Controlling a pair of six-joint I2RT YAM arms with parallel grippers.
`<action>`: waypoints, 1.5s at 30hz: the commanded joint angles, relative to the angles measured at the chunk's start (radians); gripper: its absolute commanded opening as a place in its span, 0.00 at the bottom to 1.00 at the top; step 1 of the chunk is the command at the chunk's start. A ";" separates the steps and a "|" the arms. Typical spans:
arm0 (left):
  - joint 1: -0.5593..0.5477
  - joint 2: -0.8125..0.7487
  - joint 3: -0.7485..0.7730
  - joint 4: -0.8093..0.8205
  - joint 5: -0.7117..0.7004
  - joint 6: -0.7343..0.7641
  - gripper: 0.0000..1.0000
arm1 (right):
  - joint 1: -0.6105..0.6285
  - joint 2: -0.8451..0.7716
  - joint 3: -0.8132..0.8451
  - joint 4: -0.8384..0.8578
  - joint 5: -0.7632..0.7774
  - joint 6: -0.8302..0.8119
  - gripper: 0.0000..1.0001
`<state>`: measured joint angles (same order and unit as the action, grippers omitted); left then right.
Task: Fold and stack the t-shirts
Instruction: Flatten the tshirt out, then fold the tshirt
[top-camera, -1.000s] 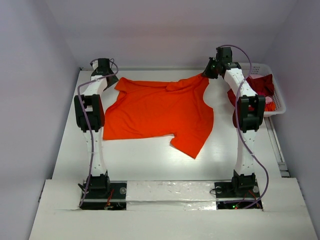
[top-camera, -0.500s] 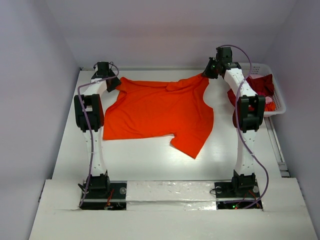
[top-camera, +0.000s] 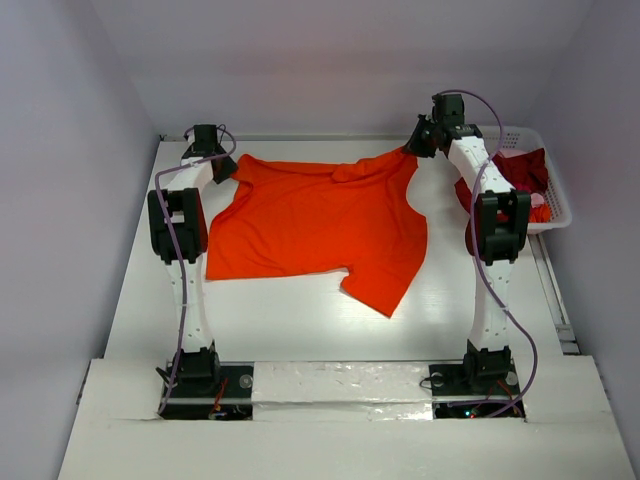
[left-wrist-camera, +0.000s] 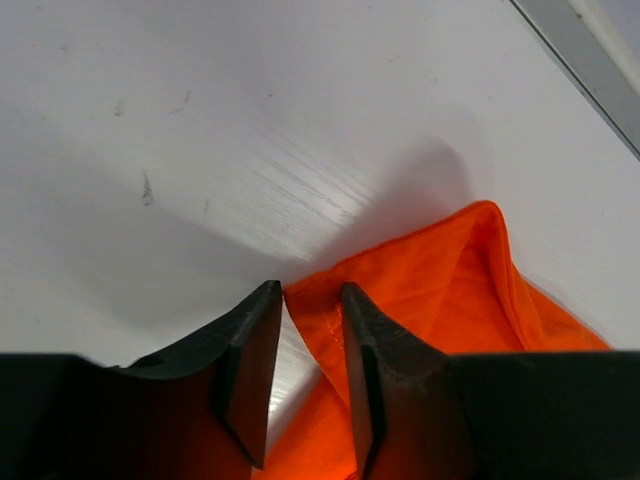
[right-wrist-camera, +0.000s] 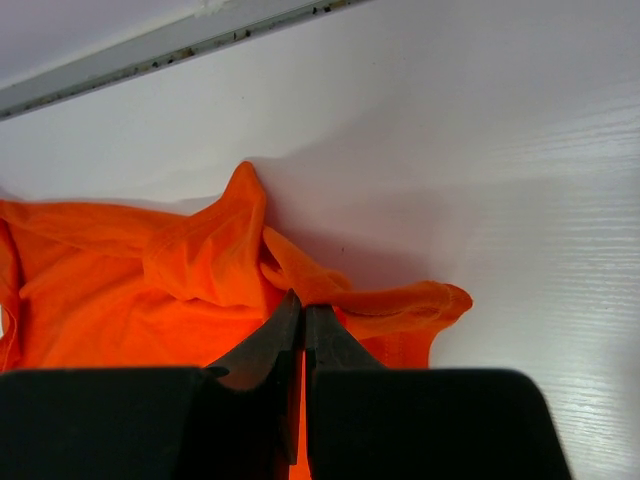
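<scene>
**A:** Where is the orange shirt (top-camera: 320, 220)?

**B:** It lies spread on the white bench (top-camera: 300, 320) between the two arms. One sleeve trails toward the near edge, and both far corners sit at the claws.

**A:** What is the left claw (left-wrist-camera: 308, 300) doing?

**B:** It is low over the shirt's far left corner with its jaws narrowly apart. In the left wrist view the corner of the cloth (left-wrist-camera: 440, 270) reaches into the gap and touches the right-hand finger (left-wrist-camera: 365, 370). A sliver of bare bench shows beside the other finger, so the corner is not pinched.

**A:** And the right claw (right-wrist-camera: 302, 305)?

**B:** Its jaws are pressed together on a bunched fold of the shirt (right-wrist-camera: 120, 280) at the far right corner. The cloth puckers and rises into ridges around the tips, near the bench's back edge.

**A:** Anything else in view?

**B:** Red shirts (top-camera: 520, 170) are heaped in a white basket (top-camera: 560, 195) at the far right. The heap is beside the right arm, and some of the cloth hangs over the left rim.
</scene>
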<state>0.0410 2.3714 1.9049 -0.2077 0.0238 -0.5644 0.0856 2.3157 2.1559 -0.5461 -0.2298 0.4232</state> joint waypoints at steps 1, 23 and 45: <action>0.005 -0.051 -0.021 -0.018 -0.057 -0.008 0.25 | -0.006 -0.019 0.022 0.051 -0.020 0.005 0.00; 0.005 -0.081 0.017 -0.071 -0.145 -0.025 0.00 | -0.006 -0.035 -0.002 0.054 -0.005 0.000 0.00; 0.005 -0.118 0.249 -0.219 -0.337 0.005 0.00 | -0.006 -0.024 0.025 0.032 0.029 0.015 0.00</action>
<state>0.0410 2.3272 2.1208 -0.4030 -0.2680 -0.5735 0.0856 2.3154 2.1551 -0.5457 -0.2169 0.4343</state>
